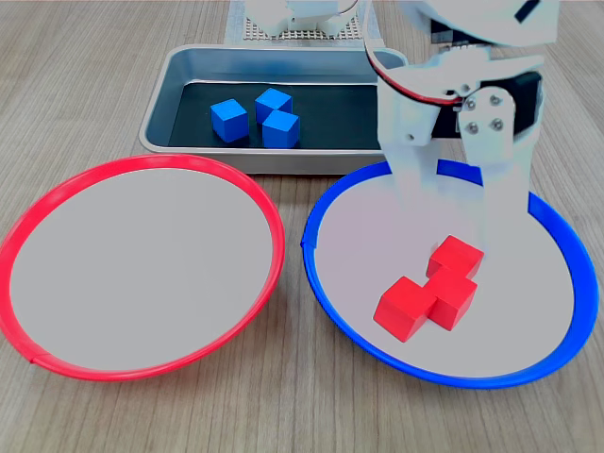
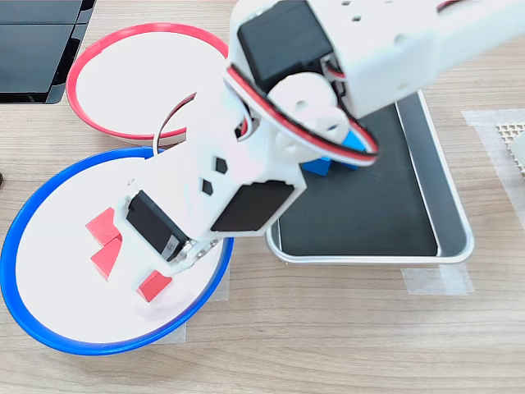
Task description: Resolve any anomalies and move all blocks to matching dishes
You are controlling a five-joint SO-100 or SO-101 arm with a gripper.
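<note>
First exterior view: my gripper (image 1: pixel 462 222), fingers straddling but not visibly clamped, hangs directly above the rearmost red block (image 1: pixel 456 256) in the blue dish (image 1: pixel 326 293).

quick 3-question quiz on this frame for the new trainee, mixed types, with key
1. True or false: the red-rimmed dish holds blocks.
2. The three red blocks lie in: A) the metal tray B) the blue-rimmed dish C) the table
3. How many blue blocks show in the tray in the first exterior view?

Key: 1 false; 2 B; 3 three
</note>
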